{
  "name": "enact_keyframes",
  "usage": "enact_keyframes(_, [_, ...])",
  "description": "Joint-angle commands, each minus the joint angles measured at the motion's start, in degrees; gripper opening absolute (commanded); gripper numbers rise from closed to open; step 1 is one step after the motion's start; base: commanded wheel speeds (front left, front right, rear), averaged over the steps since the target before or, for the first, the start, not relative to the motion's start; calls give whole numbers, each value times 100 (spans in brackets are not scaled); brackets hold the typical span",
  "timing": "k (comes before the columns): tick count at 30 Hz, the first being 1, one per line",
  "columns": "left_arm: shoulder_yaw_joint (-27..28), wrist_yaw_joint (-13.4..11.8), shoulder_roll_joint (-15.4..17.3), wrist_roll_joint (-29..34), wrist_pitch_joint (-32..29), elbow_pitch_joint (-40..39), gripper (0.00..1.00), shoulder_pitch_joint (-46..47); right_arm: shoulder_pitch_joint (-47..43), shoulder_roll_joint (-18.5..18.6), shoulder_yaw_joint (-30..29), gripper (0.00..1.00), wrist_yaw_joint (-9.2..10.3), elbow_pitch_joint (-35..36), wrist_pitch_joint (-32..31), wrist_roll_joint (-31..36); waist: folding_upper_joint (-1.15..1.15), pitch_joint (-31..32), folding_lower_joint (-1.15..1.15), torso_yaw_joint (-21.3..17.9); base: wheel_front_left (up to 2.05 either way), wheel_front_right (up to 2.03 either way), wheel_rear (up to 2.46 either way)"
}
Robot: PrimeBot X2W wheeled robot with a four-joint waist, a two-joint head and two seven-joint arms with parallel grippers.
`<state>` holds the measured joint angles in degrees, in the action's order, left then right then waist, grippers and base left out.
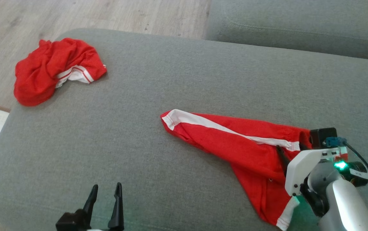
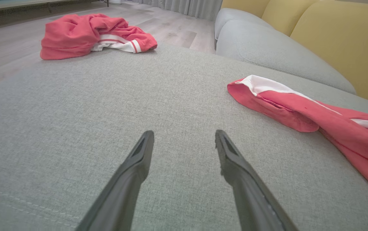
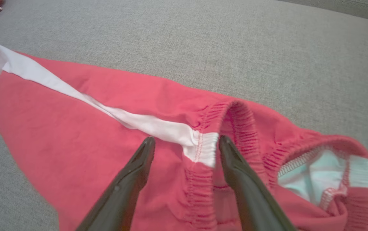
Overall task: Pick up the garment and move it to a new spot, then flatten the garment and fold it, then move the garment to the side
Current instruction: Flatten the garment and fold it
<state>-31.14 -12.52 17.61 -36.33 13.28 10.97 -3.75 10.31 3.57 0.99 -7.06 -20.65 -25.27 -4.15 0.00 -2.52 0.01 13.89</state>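
Item: garment (image 1: 235, 141), red shorts with a white side stripe (image 3: 74, 93). It lies partly spread on the right half of the grey sofa seat (image 1: 171, 80), one leg pointing toward the middle, the other toward the near edge. Handling, as judged: light, limp knit, nothing fragile, likely to sag and bunch if lifted by one point. Best hold: the gathered elastic waistband (image 3: 235, 122), its thickest and firmest part. Right gripper (image 3: 187, 139): released, jaws wide, poised at the waistband where the stripe ends, grasping nothing. Left gripper (image 2: 184, 133): released, over bare seat, well apart from the shorts. Second red garment (image 1: 52, 70): crumpled at the far left corner. Right wrist view gives the waistband gathers and pale lining; head view gives the whole layout; left wrist view adds yellow back cushions (image 2: 331, 32).
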Motion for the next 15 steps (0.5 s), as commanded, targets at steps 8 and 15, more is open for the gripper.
enact_keyframes(8, [194,32,-17,86,115,-105,100,287,406,39,70,33,-43,102,-278,-239,0,-34,-1,-18,0,0,0])
enact_keyframes(15, [119,96,2,131,48,-163,100,459,636,57,229,0,-43,-3,-249,-363,0,-102,-1,-165,0,0,0])
